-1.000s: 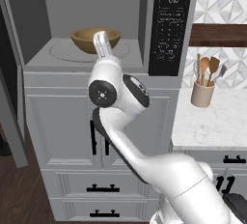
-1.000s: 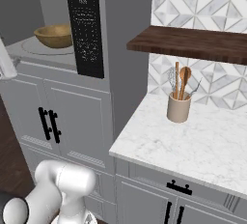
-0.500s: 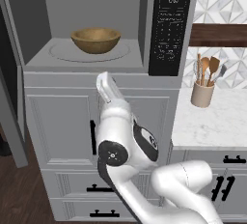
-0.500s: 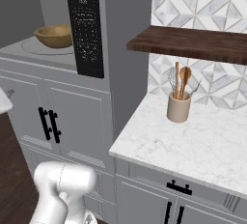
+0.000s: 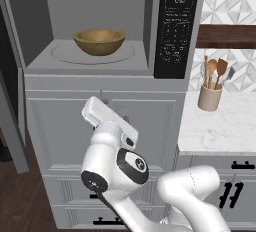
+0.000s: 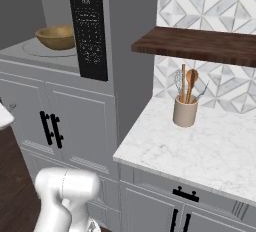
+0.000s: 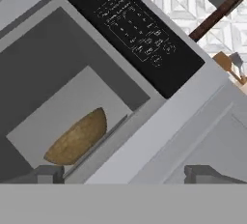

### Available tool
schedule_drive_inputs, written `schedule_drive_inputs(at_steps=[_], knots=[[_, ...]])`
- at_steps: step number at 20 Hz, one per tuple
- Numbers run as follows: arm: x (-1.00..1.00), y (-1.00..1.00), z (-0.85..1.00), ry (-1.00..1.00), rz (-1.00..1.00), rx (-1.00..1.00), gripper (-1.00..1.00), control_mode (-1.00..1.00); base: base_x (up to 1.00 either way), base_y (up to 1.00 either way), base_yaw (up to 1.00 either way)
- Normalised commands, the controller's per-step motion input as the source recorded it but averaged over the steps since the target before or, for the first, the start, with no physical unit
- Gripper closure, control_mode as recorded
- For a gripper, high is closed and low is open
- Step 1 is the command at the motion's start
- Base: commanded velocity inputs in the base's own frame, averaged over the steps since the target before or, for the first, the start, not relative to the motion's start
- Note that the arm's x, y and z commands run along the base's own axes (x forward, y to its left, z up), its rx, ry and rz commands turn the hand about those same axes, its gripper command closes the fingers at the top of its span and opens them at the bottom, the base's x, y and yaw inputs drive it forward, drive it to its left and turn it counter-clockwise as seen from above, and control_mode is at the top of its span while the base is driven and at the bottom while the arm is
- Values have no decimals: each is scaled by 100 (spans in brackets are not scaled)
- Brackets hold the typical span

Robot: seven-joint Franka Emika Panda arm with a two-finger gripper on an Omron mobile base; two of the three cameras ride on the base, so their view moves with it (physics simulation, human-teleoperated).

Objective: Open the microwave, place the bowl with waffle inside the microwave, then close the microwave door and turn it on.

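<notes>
Left base view: microwave (image 5: 100, 26) open, grey cavity exposed, door (image 5: 11, 121) swung out at the far left edge; bowl (image 5: 99, 41) sits upright on the round turntable (image 5: 65, 54) inside, left of the black button panel (image 5: 177, 26). Right of the microwave, a beige cup (image 5: 209, 97) of wooden spoons stands on the marble table (image 5: 220, 131), under a dark wood shelf (image 5: 226, 36). Hand view: tool (image 7: 126, 174) open, empty, its two tips spread wide, set below and outside the cavity, apart from the bowl (image 7: 77, 138).
</notes>
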Motion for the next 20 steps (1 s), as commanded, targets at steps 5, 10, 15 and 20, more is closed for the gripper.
schedule_drive_inputs(at_steps=[5, 10, 15, 20], knots=[[-28, 92, -22, -6, -18, -15, -100, -100, 0, 0, 0], [-14, 91, -30, -11, -14, -21, -100, -100, 0, 0, 0], [0, 69, -55, -14, -14, -35, -100, -100, 0, 0, 0], [0, 67, -35, -11, -13, -26, -100, -100, 0, 0, 0]])
